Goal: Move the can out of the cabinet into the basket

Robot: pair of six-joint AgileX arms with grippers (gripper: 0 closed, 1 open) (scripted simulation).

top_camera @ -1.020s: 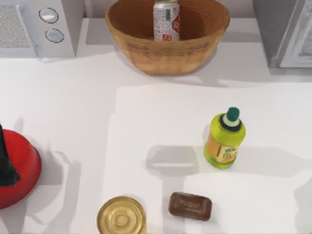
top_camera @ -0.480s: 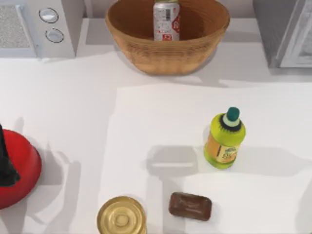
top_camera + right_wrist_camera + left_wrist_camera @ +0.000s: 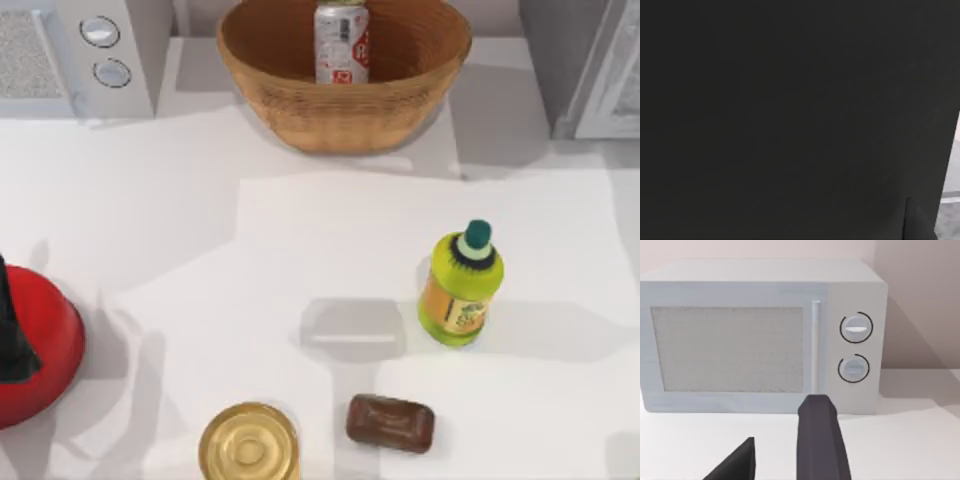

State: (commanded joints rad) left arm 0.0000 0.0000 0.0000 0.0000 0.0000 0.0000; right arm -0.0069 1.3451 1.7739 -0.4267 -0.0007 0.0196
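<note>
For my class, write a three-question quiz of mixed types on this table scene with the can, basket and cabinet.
1. True or false: the can stands upright inside the basket.
2. Which item is nearest the green bottle? A) white microwave B) brown soap bar C) red bowl
3. Fill in: the gold tin lies at the top view's ___ edge, beside the soap bar.

Key: 1 true; 2 B; 3 bottom. The cabinet sits at the top right. The left gripper faces the microwave; the right wrist view is dark.

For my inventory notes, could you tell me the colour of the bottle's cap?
Dark green, on the yellow-green bottle; clearest in the top view.
</note>
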